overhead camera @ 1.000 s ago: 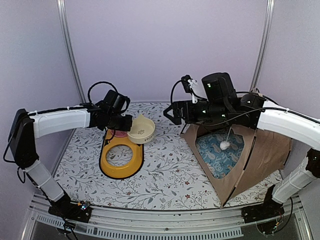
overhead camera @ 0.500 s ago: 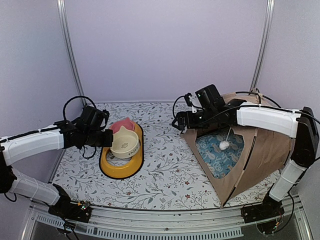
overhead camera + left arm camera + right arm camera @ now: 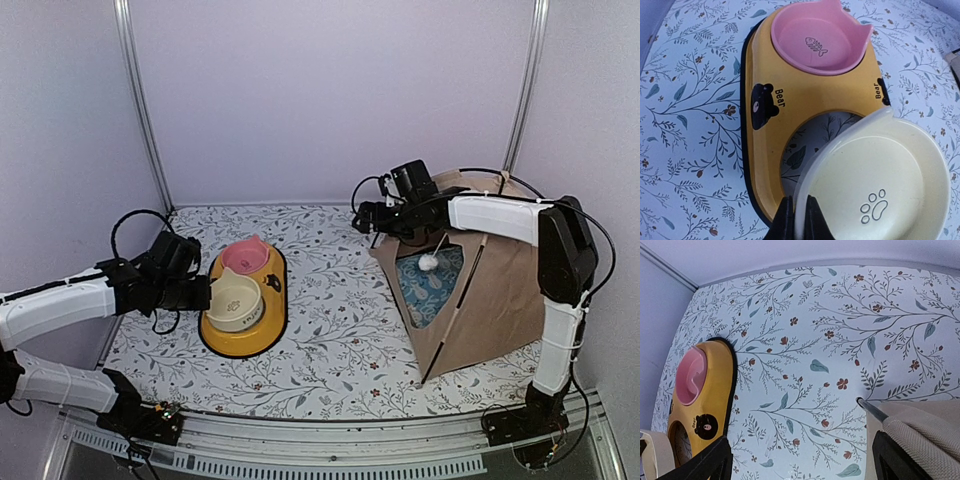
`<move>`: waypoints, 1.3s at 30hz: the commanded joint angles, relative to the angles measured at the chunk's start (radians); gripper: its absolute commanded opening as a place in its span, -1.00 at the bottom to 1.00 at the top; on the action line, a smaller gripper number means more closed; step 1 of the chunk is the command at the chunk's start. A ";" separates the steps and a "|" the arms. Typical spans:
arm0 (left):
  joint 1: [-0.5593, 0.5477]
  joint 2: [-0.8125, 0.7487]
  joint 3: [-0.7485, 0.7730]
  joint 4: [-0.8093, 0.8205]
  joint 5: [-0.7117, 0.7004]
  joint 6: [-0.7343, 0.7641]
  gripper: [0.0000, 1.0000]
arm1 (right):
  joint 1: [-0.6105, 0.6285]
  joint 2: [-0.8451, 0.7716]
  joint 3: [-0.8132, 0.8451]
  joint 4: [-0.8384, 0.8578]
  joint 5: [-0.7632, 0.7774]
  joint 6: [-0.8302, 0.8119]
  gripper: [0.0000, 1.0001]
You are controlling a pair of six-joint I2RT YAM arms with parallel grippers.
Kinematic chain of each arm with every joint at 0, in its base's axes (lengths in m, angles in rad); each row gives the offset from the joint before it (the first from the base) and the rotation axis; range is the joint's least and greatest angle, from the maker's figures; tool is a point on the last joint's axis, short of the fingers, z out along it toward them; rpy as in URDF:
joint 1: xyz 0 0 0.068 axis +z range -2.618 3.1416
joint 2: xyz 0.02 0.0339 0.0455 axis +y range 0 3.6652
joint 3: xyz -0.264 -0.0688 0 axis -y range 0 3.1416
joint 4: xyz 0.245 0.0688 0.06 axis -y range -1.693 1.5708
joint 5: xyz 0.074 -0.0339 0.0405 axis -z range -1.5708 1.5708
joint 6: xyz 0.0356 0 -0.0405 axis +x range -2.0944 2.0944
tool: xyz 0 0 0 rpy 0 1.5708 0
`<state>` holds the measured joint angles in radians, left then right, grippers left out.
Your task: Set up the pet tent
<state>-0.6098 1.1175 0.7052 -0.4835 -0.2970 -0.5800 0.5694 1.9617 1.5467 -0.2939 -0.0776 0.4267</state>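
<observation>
The beige pet tent (image 3: 500,290) stands at the right with thin black poles, a white pom-pom (image 3: 428,262) hanging in its opening and a blue patterned mat (image 3: 435,292) inside. My right gripper (image 3: 372,220) is open by the tent's far left corner. In the right wrist view its jaws (image 3: 800,465) are wide apart over the floral cloth, with the tent fabric (image 3: 922,432) and a pole tip (image 3: 867,406) beside the right finger. My left gripper (image 3: 205,293) is shut on the rim of a cream paw-print bowl (image 3: 880,185), which sits tilted over the near hole of the yellow tray (image 3: 790,95).
A pink cat-eared bowl (image 3: 245,256) sits in the tray's far hole and also shows in the left wrist view (image 3: 815,42). The yellow tray (image 3: 262,330) lies left of centre on the floral cloth (image 3: 340,340). Walls and metal posts enclose the back and sides.
My left arm has brought the cream bowl down and back over the tray's near hole. My right arm has drawn back to the tent's far corner. The tent now stands narrower and further back.
</observation>
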 commanded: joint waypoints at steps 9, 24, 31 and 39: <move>0.097 -0.029 -0.049 0.124 -0.007 -0.004 -1.00 | -0.042 0.003 0.081 0.085 0.009 0.017 0.98; 0.101 0.037 -0.090 0.275 0.035 0.021 -1.00 | 0.149 -0.162 0.052 0.088 0.029 -0.010 0.98; 0.094 0.103 -0.105 0.319 0.028 0.023 -1.00 | 0.219 -0.199 0.053 0.081 0.039 -0.012 0.98; 0.054 0.175 -0.075 0.301 -0.039 0.043 -1.00 | 0.260 -0.251 0.007 0.080 0.059 -0.011 0.98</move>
<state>-0.5331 1.2545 0.6018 -0.2035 -0.3004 -0.5453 0.8143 1.7821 1.5833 -0.2180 -0.0425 0.4244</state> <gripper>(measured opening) 0.061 0.989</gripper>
